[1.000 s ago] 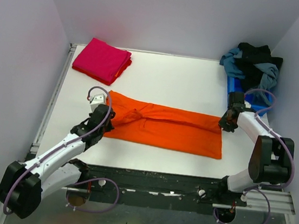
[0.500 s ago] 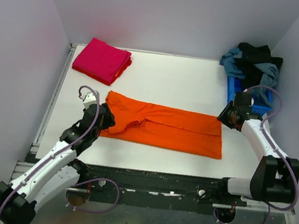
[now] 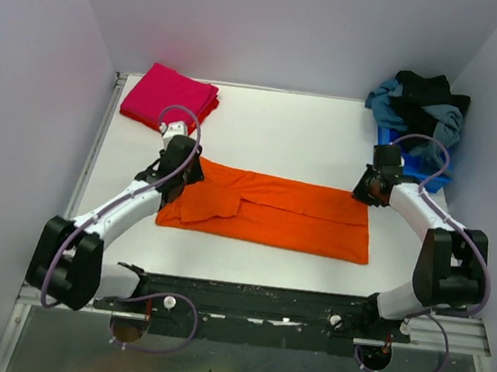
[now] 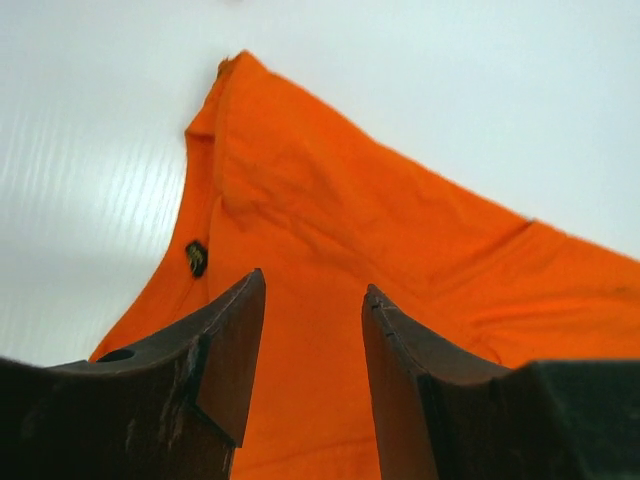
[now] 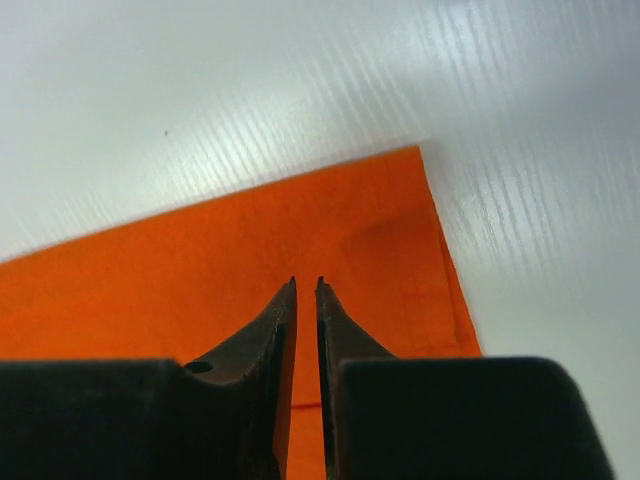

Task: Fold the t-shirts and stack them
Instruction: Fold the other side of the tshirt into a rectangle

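1. The spread t-shirt (image 3: 272, 212) lies across the near middle of the counter (image 3: 282, 131).
2. The folded t-shirt (image 3: 170, 99) sits behind it, at the far left corner.
3. A clothes pile (image 3: 420, 107) rests in the bin (image 3: 386, 141) at the far right corner.

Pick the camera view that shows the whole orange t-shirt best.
Top external: the orange t-shirt lies there in full, both ends visible. The left wrist view shows only its crumpled end; the right wrist view shows only a flat corner.

You have a white table (image 3: 283, 127) boxed in by pale lilac walls (image 3: 286, 27), a dark rail (image 3: 252, 301) along its near edge.
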